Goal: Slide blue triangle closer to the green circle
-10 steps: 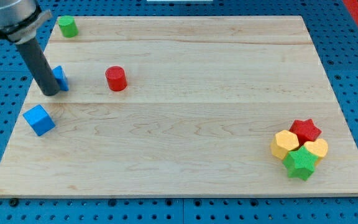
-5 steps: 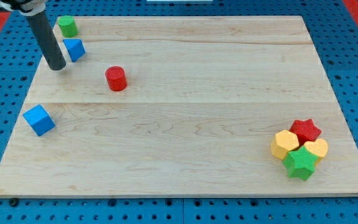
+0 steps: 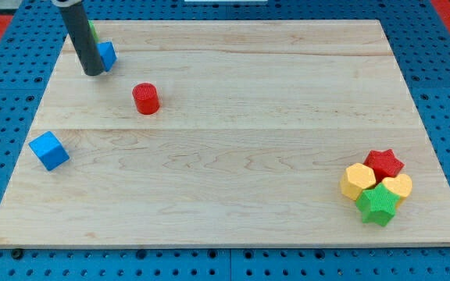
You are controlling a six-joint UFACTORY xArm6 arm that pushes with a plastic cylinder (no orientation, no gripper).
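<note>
The blue triangle [image 3: 106, 55] lies near the view's top left corner of the wooden board [image 3: 233, 133], half hidden behind my rod. My tip [image 3: 93, 72] rests on the board just left of and below it, touching it. The green circle [image 3: 91, 30] is almost wholly hidden behind the rod; only a sliver shows, just above and left of the triangle.
A red cylinder [image 3: 145, 98] stands right of and below the tip. A blue cube [image 3: 49, 150] lies near the board's left edge. At the bottom right sits a cluster: red star [image 3: 384, 163], two yellow blocks [image 3: 358, 180], green star [image 3: 377, 204].
My tip has moved up and to the right, pushing the blue triangle up toward the green circle. The rod now covers most of the green circle.
</note>
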